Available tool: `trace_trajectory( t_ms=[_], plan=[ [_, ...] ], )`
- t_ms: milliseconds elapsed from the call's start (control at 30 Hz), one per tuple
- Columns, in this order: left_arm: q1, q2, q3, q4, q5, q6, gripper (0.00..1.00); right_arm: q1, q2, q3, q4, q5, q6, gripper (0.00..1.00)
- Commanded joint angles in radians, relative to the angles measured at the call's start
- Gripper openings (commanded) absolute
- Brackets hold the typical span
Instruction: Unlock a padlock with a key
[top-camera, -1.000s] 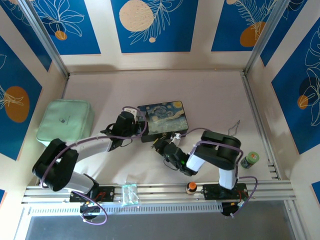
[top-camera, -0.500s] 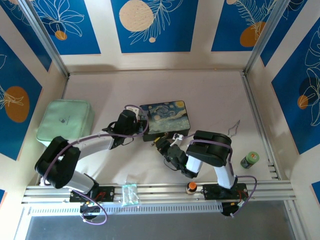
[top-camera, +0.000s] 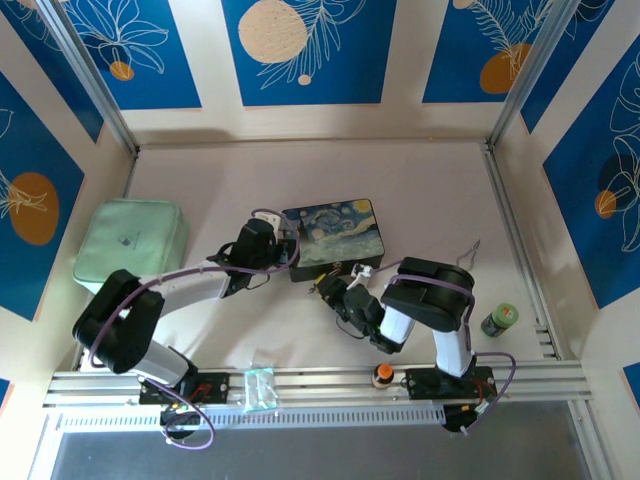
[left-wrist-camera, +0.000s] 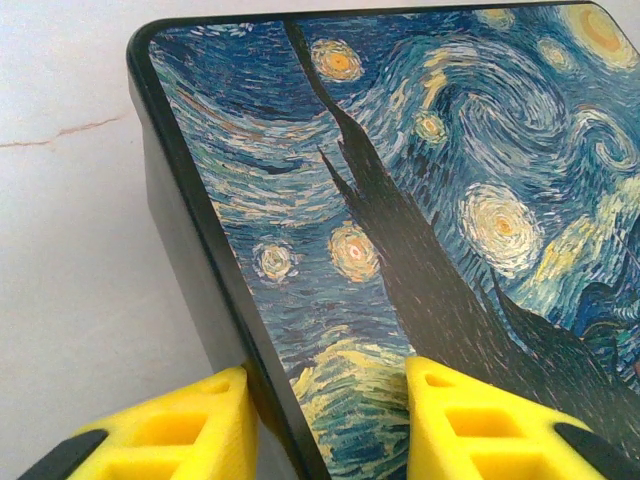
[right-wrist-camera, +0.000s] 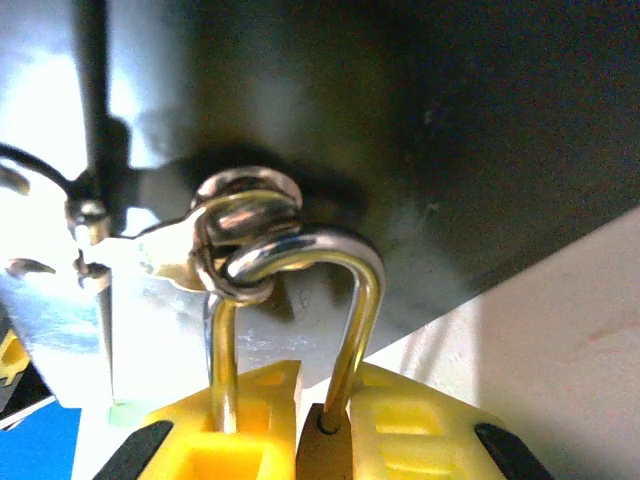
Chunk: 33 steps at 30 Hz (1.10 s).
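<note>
Right wrist view, padlock (right-wrist-camera: 300, 246): centre of frame, its silver shackle hooked through the hasp ring (right-wrist-camera: 245, 195) on the dark wall of the painted box (right-wrist-camera: 430, 130). A sliver of brass body shows at the bottom edge.
Right gripper (right-wrist-camera: 300, 400): bottom of frame, yellow fingers clamped on the padlock body from both sides, with one shackle leg rising between them.
Left gripper (left-wrist-camera: 325, 400): bottom of the left wrist view, fingers astride the box's near corner. It cannot be told whether they press on it.
Top view: the box sits mid-frame on the pale table (top-camera: 420, 180), with one gripper at its left end and the other at its lower edge.
Stage (judged): the lock is open and held, and the shackle is not yet out of the ring.
Risk 1: the small body could pivot between the pads, turning the shackle aside.
Risk 2: a pull on the shackle could drag the box if the left hold is loose.
Risk 3: the shackle could bind in the ring if it is twisted.
</note>
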Motion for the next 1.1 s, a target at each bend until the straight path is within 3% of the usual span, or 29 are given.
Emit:
trace_trajectory(
  t_ms=[0,100,267,800,1067],
  plan=[
    [0.026,0.081,-0.079,-0.295,-0.106,0.046,0.37,-0.005,0.044,-0.043,-0.022,0.02,-0.029,0.11],
    [0.026,0.081,-0.076,-0.293,-0.103,0.04,0.37,0.027,0.026,-0.054,-0.088,0.048,-0.034,0.17],
    [0.026,0.078,-0.069,-0.29,-0.092,0.035,0.37,0.035,-0.03,-0.035,-0.254,0.029,-0.038,0.19],
    [0.025,0.062,-0.064,-0.285,-0.088,0.024,0.38,0.081,-0.228,0.105,-0.987,0.024,0.013,0.25],
    [0.026,0.055,-0.063,-0.282,-0.082,0.018,0.39,0.095,-0.248,0.092,-1.01,0.002,0.032,0.24]
  ],
)
